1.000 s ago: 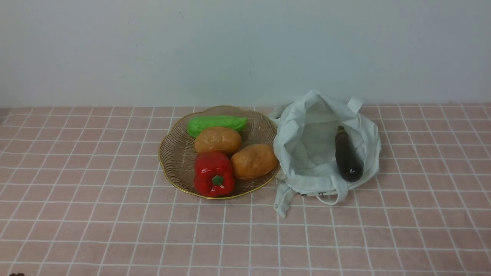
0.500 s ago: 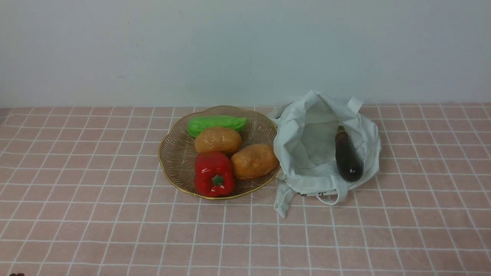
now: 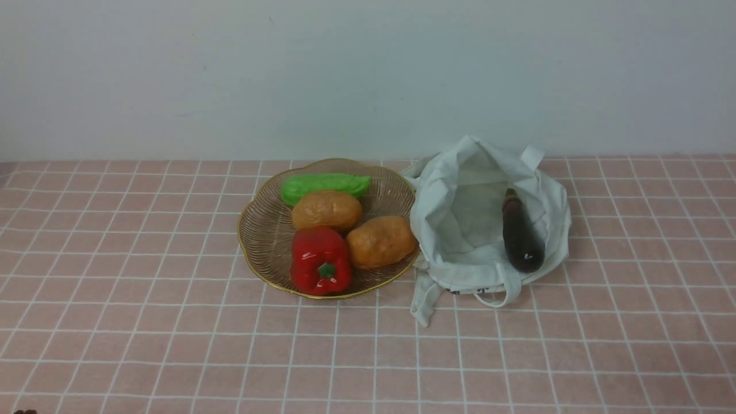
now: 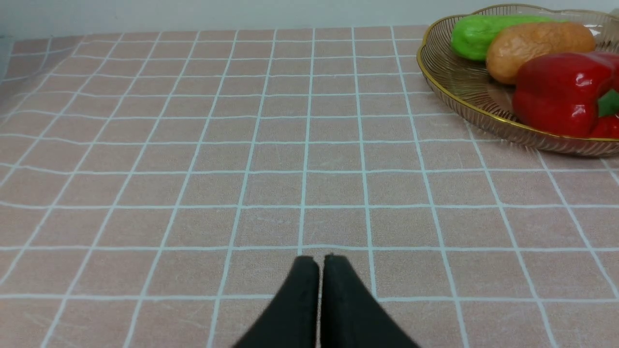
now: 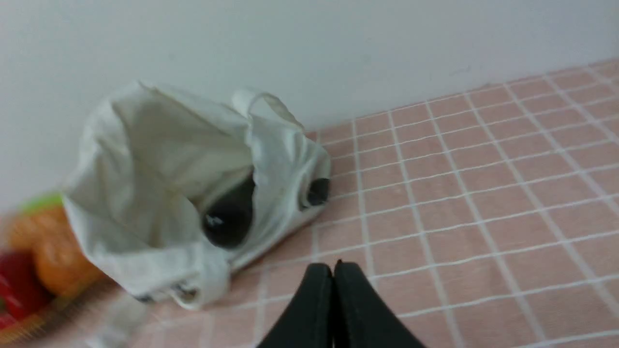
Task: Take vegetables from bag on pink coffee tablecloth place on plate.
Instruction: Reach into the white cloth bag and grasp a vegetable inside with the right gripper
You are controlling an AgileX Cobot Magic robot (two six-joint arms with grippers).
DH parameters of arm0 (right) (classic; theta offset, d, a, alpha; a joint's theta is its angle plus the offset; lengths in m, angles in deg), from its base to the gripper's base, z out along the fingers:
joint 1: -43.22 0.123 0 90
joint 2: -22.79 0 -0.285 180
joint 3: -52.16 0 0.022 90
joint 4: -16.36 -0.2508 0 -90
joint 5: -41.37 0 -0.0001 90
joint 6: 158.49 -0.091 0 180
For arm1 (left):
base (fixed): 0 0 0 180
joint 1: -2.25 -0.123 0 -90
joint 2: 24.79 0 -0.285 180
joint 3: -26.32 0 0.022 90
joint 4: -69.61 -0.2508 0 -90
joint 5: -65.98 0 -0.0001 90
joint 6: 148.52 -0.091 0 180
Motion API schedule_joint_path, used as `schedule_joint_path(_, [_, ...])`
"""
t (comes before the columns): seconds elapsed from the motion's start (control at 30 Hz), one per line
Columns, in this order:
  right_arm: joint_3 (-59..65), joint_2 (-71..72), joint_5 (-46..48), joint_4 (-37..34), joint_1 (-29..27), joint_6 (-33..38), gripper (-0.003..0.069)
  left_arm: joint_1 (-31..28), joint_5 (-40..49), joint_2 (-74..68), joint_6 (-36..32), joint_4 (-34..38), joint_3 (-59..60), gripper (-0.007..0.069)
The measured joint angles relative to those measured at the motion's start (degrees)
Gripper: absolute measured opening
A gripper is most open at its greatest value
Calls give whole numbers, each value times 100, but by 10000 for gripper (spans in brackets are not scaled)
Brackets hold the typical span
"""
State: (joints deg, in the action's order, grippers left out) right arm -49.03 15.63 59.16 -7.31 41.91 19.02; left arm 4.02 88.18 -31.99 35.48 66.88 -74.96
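A dark purple-black eggplant [image 3: 521, 236] lies in the open off-white cloth bag [image 3: 466, 241] on the pink grid tablecloth [image 3: 144, 322]. It also shows in the right wrist view [image 5: 229, 217] inside the bag [image 5: 159, 159]. The gold wire plate [image 3: 261, 230] stands left of the bag; its rim shows in the left wrist view [image 4: 464, 92]. My left gripper [image 4: 319, 259] is shut and empty over bare cloth, well short of the plate. My right gripper [image 5: 333, 266] is shut and empty, a little short of the bag. Neither gripper shows in the front view.
The plate holds a green vegetable [image 3: 325, 186], two brown potatoes [image 3: 326, 210] [image 3: 380, 241] and a red bell pepper [image 3: 320, 261]. A bag strap [image 3: 425, 302] trails toward the front. A pale wall [image 3: 368, 75] rises right behind plate and bag.
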Motion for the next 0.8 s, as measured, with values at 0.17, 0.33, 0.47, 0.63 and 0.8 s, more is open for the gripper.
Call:
schedule_joint_path(0.17, [0, 0, -244, -2198, 0, -623, -15, 0, 0, 0, 0, 0, 0, -5])
schedule_joint_path(0.33, [0, 0, -110, -2968, 0, -612, -15, 0, 0, 0, 0, 0, 0, -5])
schedule_joint_path(0.47, [0, 0, 81, -3068, 0, -375, -15, 0, 0, 0, 0, 0, 0, -5])
schedule_joint_path(0.63, [-768, -10, 686, -2738, 0, 422, -15, 0, 0, 0, 0, 0, 0, -5])
schedule_joint_path(0.8, [-2081, -718, 1578, -1370, 0, 737, -14, 0, 0, 0, 0, 0, 0, -5])
